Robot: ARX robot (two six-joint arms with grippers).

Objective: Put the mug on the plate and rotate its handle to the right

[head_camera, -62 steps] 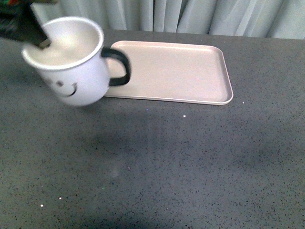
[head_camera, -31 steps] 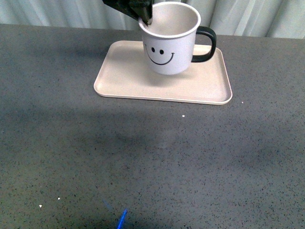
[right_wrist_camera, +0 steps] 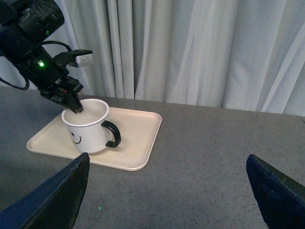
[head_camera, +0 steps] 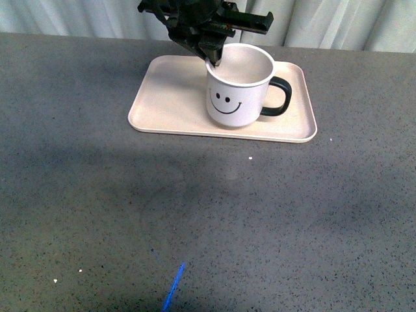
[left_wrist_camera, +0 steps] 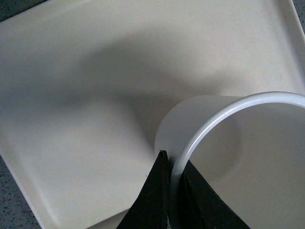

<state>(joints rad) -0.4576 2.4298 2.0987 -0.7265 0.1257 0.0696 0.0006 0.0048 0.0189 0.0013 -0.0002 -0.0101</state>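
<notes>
The white mug with a black smiley face stands upright on the pale pink-beige plate, right of its middle. Its black handle points right. My left gripper is shut on the mug's far-left rim, one finger inside, one outside. The left wrist view shows the rim pinched between the black fingertips over the plate. From the right wrist view the mug sits on the plate, the left gripper on it. My right gripper is open and empty above the table.
The dark grey speckled table spreads around the plate. Pale curtains hang behind the table's far edge. A short blue streak shows near the front edge.
The mug was carried from the plate's left side to over the plate, then lowered onto it. The handle points right throughout.
</notes>
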